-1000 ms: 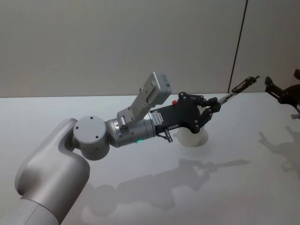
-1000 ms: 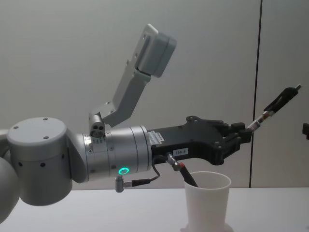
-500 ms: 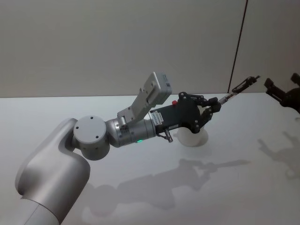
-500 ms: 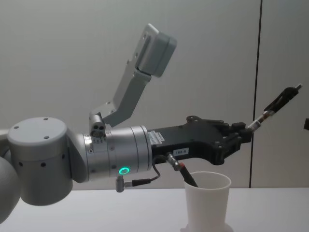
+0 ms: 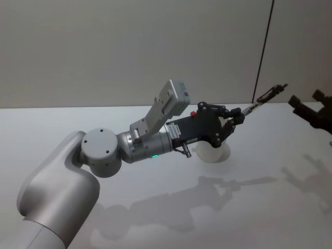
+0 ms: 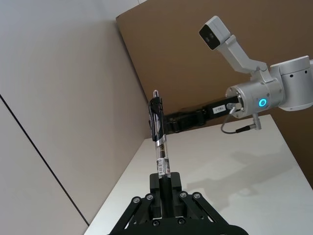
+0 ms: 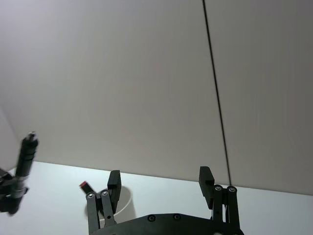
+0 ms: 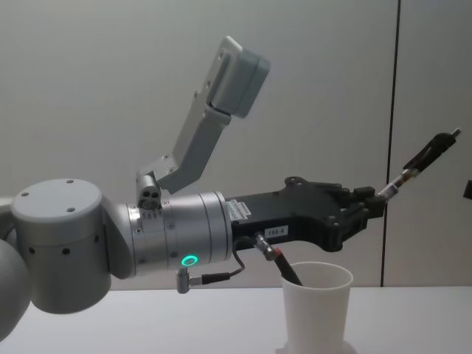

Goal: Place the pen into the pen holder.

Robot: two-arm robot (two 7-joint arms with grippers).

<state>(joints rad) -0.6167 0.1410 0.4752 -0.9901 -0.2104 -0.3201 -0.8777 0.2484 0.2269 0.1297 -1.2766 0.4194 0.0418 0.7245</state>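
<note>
My left gripper [image 5: 237, 116] is shut on the pen [image 5: 264, 98], a clear-barrelled pen with a black clip end that sticks out up and to the right. The left wrist view has the pen [image 6: 158, 132] rising straight out of the shut fingers [image 6: 165, 183]. The pen holder, a white paper cup [image 5: 212, 153], stands on the table under the gripper's body and partly behind it. From the chest the cup [image 8: 317, 302] sits directly below the black hand [image 8: 365, 206], with the pen [image 8: 420, 161] beyond its rim. My right gripper [image 5: 307, 98] hovers open at the far right, just past the pen's tip; its fingers [image 7: 160, 181] hold nothing.
The white table [image 5: 155, 207] carries the arms' shadows in front of the cup. A plain wall with one dark vertical seam [image 5: 262, 57] stands behind it. Another pen, black with a red end, stands in the cup, leaning on its rim.
The right gripper has drifted a little leftward toward the pen's tip, and its shadow on the table has shifted. The left arm, pen and cup have stayed still.
</note>
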